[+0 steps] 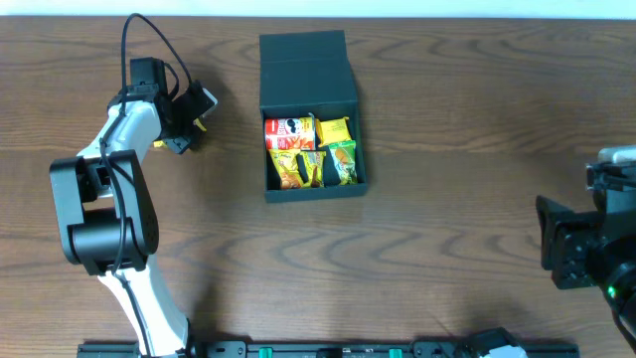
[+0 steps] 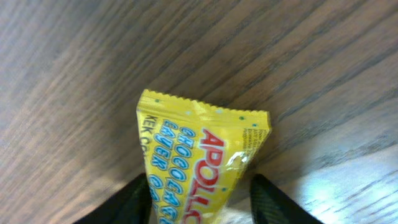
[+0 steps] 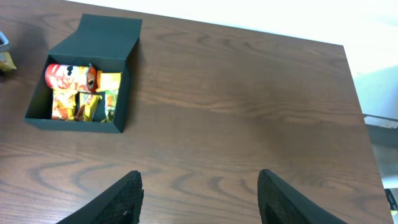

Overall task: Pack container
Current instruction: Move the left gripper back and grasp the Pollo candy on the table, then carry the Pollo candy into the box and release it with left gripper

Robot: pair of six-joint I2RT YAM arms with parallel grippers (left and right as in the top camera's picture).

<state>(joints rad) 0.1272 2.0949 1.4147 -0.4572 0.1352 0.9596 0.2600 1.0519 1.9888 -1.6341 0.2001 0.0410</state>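
Well, from overhead, the dark teal-green square cardboard box point(image 1: 316, 191) sits at the top middle of the brown wooden tabletop point(image 1: 457, 109). Its flap lid point(image 1: 303, 58) is open and bright snack packets point(image 1: 310, 151) lie inside. The left tool point(image 1: 189, 121) is at the upper left, well apart from the box, and the box lies to its right in the frame. The left arm looks much nearer to the box than the right arm point(image 1: 586, 244), which sits at the far right edge. Only a bit of yellow shows by the left tool here.

Up close in the left wrist view, that yellow is a crinkly yellow plastic snack packet point(image 2: 199, 155) lying flat on the wood. Its long way runs from the top of the frame to the bottom. The tool's two black fingers point(image 2: 134, 202) stand at its two long sides, about half shut. I cannot tell if they squeeze it yet. No box shows here.

Lastly, the right wrist view shows the box at the upper left, open, with packets in it. The right tool point(image 3: 202, 199) is about half open and holds nothing.
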